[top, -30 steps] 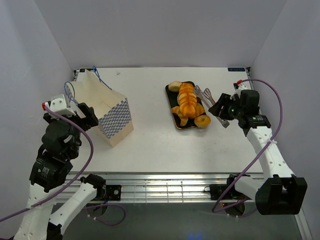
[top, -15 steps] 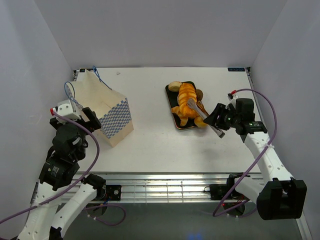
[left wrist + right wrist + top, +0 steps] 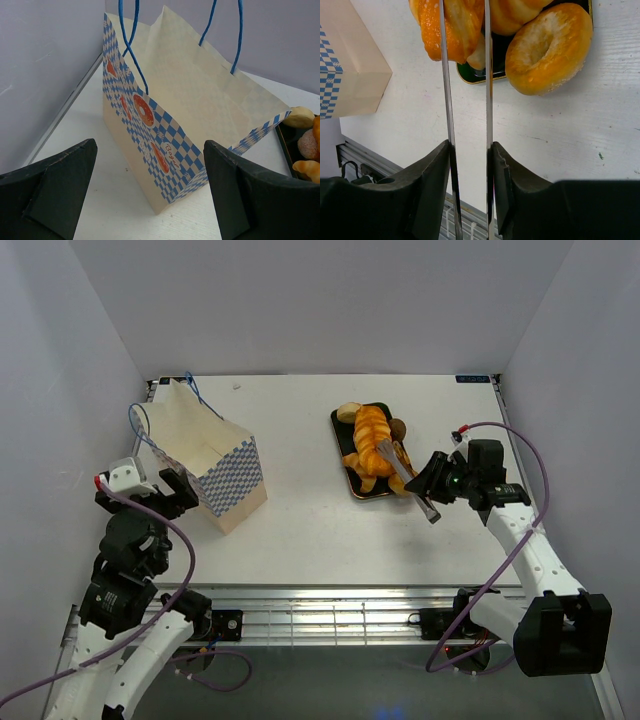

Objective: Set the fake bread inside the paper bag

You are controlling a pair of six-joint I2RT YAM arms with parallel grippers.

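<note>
White tabletop [image 3: 320, 530], right gripper [image 3: 437, 478] clamping thin metal tongs [image 3: 445, 75], glossy orange fake bread [image 3: 547, 47] ahead, left gripper [image 3: 178, 492] wide, cream checkered paper bag [image 3: 200, 100] ahead.

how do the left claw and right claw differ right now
The left claw is wide open and empty; the right claw is shut on metal tongs. The left claw faces the paper bag; the right claw points its tongs at the fake bread. Both are dark in colour.
</note>
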